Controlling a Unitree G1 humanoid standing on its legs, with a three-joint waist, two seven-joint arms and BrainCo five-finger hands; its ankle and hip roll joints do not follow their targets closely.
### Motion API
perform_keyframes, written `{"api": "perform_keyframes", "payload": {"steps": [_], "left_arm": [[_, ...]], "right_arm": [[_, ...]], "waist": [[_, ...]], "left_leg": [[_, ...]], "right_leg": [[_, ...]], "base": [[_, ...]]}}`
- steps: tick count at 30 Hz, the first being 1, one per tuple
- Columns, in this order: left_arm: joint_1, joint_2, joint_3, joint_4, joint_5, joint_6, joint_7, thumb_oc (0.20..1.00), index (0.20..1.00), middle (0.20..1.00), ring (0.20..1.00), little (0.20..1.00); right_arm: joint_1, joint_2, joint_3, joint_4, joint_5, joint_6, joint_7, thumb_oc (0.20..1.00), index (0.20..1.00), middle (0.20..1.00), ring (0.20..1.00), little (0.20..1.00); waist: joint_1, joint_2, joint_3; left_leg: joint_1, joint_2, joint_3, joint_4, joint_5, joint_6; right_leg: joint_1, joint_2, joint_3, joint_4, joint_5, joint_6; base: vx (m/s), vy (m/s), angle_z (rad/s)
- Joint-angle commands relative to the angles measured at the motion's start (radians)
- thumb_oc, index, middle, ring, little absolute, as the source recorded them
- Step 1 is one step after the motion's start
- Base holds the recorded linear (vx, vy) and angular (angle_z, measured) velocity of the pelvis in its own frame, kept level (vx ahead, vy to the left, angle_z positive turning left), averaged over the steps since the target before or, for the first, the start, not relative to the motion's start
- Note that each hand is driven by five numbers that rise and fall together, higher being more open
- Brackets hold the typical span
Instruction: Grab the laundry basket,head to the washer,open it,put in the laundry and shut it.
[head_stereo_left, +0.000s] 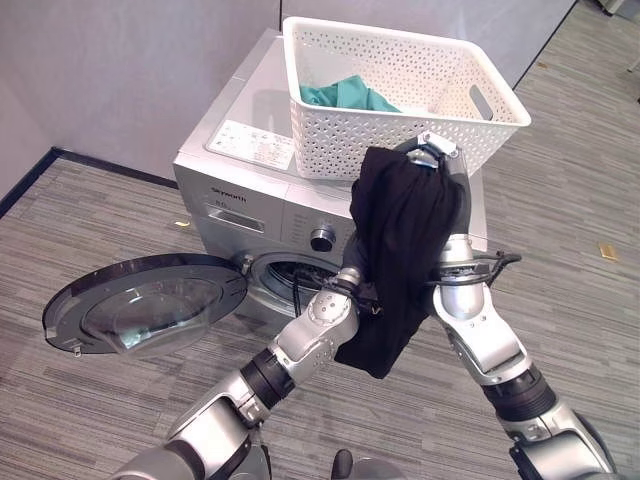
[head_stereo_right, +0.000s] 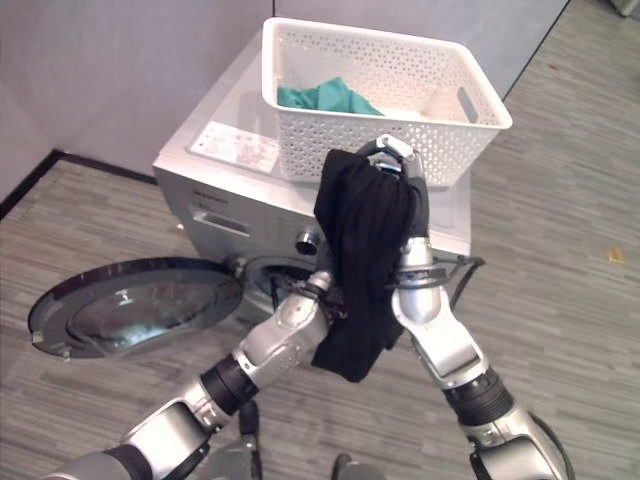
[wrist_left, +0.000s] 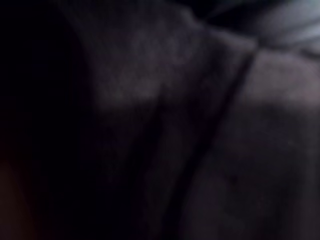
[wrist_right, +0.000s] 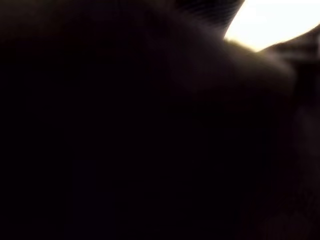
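Right hand (head_stereo_left: 437, 152) is lifting a black garment (head_stereo_left: 400, 250) draped over it; we cannot tell its grip.

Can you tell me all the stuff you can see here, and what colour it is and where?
washing machine: 1, silver-grey, on the floor by the wall.
washer door: 1, dark round glass, swung wide open on the machine's left.
laundry basket: 1, white with holes, standing on top of the machine.
teal cloth: 1, teal, lying inside the basket.
black garment: 1, black, hanging in front of the machine, draped over the right hand.
floor: grey striped, all around the machine.
wall: grey, behind the machine.
right hand: 1, raised under the garment's top, fingers mostly covered.
left hand: 1, tucked behind the garment, fingers hidden.
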Motion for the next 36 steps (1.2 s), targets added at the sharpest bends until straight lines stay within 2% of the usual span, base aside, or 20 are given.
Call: {"api": "perform_keyframes", "payload": {"steps": [1, 4, 8, 15, 18, 21, 25, 28, 30, 31, 36], "left_arm": [[-0.027, -0.074, -0.005, 0.027, -0.019, -0.07, -0.027, 0.2, 0.2, 0.2, 0.2, 0.2], [-0.007, -0.062, -0.007, 0.016, -0.026, -0.065, -0.039, 0.2, 0.2, 0.2, 0.2, 0.2], [0.066, -0.032, -0.027, -0.033, -0.067, -0.05, -0.098, 0.2, 0.2, 0.2, 0.2, 0.2], [0.138, -0.007, -0.022, -0.031, -0.087, -0.041, -0.135, 0.2, 0.2, 0.2, 0.2, 0.2], [0.179, 0.003, -0.019, -0.034, -0.1, -0.037, -0.143, 0.2, 0.2, 0.2, 0.2, 0.2], [0.194, 0.007, -0.029, -0.039, -0.106, -0.034, -0.147, 0.2, 0.2, 0.2, 0.2, 0.2], [0.214, 0.005, -0.064, -0.034, -0.131, -0.012, -0.149, 0.2, 0.2, 0.2, 0.2, 0.2], [0.205, -0.004, -0.079, -0.027, -0.133, -0.014, -0.137, 0.2, 0.2, 0.2, 0.2, 0.2], [0.198, -0.013, -0.069, -0.014, -0.14, -0.035, -0.125, 0.2, 0.2, 0.2, 0.2, 0.2], [0.203, -0.018, -0.057, -0.007, -0.149, -0.047, -0.122, 0.2, 0.2, 0.2, 0.2, 0.2], [0.21, -0.029, -0.041, 0.016, -0.182, -0.076, -0.115, 0.2, 0.2, 0.2, 0.2, 0.2]], "right_arm": [[-0.002, -0.026, -0.02, -0.011, 0.096, -0.089, 0.022, 1.0, 1.0, 1.0, 1.0, 1.0], [0.012, -0.051, -0.011, -0.007, 0.155, -0.096, 0.051, 1.0, 1.0, 1.0, 1.0, 1.0], [0.085, -0.147, -0.008, -0.019, 0.328, -0.129, 0.152, 1.0, 1.0, 1.0, 1.0, 1.0], [0.213, -0.128, -0.102, -0.013, 0.324, -0.132, 0.169, 1.0, 1.0, 1.0, 1.0, 1.0], [0.255, -0.103, -0.152, -0.006, 0.245, -0.114, 0.136, 1.0, 1.0, 1.0, 1.0, 1.0], [0.276, -0.077, -0.192, 0.005, 0.233, -0.117, 0.107, 1.0, 1.0, 1.0, 1.0, 1.0], [0.321, -0.018, -0.28, 0.041, 0.198, -0.107, 0.023, 1.0, 1.0, 1.0, 1.0, 1.0], [0.344, 0.019, -0.34, 0.106, 0.109, -0.083, -0.068, 1.0, 1.0, 1.0, 1.0, 1.0], [0.364, 0.043, -0.368, 0.216, 0.061, -0.065, -0.131, 1.0, 1.0, 1.0, 1.0, 1.0], [0.369, 0.054, -0.371, 0.287, 0.05, -0.056, -0.153, 1.0, 1.0, 1.0, 1.0, 1.0], [0.359, 0.098, -0.383, 0.494, 0.12, -0.061, -0.194, 1.0, 1.0, 1.0, 1.0, 1.0]], "waist": [[0.018, -0.008, -0.049], [0.021, -0.011, -0.046], [0.03, -0.015, -0.033], [0.032, -0.012, -0.009], [0.033, -0.007, 0.001], [0.033, -0.004, 0.007], [0.03, 0.005, 0.037], [0.025, 0.011, 0.077], [0.02, 0.015, 0.111], [0.018, 0.014, 0.118], [0.023, 0.013, 0.149]], "left_leg": [[0.041, 0.037, 0.068, -0.001, -0.149, 0.024], [0.039, 0.036, 0.068, -0.003, -0.146, 0.024], [0.03, 0.033, 0.06, -0.005, -0.142, 0.022], [0.015, 0.028, 0.054, -0.001, -0.144, 0.027], [0.004, 0.024, 0.052, 0.013, -0.151, 0.031], [-0.006, 0.021, 0.05, 0.027, -0.157, 0.034], [-0.034, 0.018, 0.041, 0.053, -0.165, 0.039], [-0.069, 0.019, 0.039, 0.076, -0.167, 0.041], [-0.096, 0.021, 0.035, 0.095, -0.168, 0.042], [-0.097, 0.02, 0.026, 0.097, -0.186, 0.035], [-0.126, 0.018, 0.019, 0.11, -0.186, 0.035]], "right_leg": [[-0.085, 0.011, -0.02, 0.038, -0.03, -0.05], [-0.088, 0.011, -0.023, 0.04, -0.028, -0.05], [-0.096, 0.009, -0.033, 0.041, -0.026, -0.049], [-0.109, 0.003, -0.042, 0.053, -0.027, -0.046], [-0.116, -0.003, -0.044, 0.061, -0.028, -0.045], [-0.12, -0.006, -0.046, 0.064, -0.029, -0.045], [-0.139, -0.012, -0.05, 0.084, -0.035, -0.048], [-0.172, -0.015, -0.051, 0.105, -0.038, -0.053], [-0.204, -0.019, -0.049, 0.133, -0.043, -0.057], [-0.207, -0.019, -0.04, 0.14, -0.056, -0.053], [-0.242, -0.024, -0.045, 0.169, -0.06, -0.055]], "base": [[0.0, 0.0, 0.0], [0.0, 0.0, 0.0], [-0.01, -0.004, 0.04], [-0.02, 0.002, 0.06], [0.0, 0.0, 0.0], [-0.01, 0.002, 0.01], [-0.05, 0.002, 0.12], [-0.11, 0.004, 0.09], [-0.07, -0.002, 0.09], [-0.01, -0.015, 0.08], [-0.03, -0.005, 0.04]]}}
